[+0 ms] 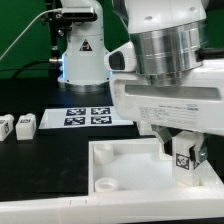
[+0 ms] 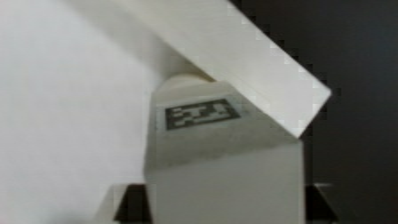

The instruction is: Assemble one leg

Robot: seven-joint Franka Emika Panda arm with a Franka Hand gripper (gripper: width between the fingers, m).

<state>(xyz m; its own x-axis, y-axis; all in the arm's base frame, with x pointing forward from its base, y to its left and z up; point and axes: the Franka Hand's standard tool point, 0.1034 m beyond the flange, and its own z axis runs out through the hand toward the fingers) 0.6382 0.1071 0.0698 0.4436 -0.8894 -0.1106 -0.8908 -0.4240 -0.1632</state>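
Right now the jaws are pinching one small white leg (image 1: 183, 160) between them, one on each side. The leg hangs straight down. A black-and-white square tag (image 1: 183, 163) on its front faces the camera.

The leg is over the big white tray piece (image 1: 120, 160), near that piece's edge on the exterior view's right. I cannot tell if the bottom of the leg touches the tray piece or hangs just above it. The tray piece has a raised rim and a round socket (image 1: 103, 184) in its near corner on the exterior view's left. That socket is well apart from the leg.

In the wrist view the leg (image 2: 214, 160) fills the middle, and its tag (image 2: 199, 112) is easy to see. The far end of the leg sits right by a slanted white edge of the tray piece (image 2: 71, 100).

The tray piece lies on a dark counter (image 1: 40, 160). Behind it lies the marker board (image 1: 88, 115), flat, with four black squares. Two spare legs (image 1: 5, 126) (image 1: 25, 123) lie side by side on the counter at the exterior view's left, far from the jaws. The arm's white base (image 1: 80, 55) stands at the back.
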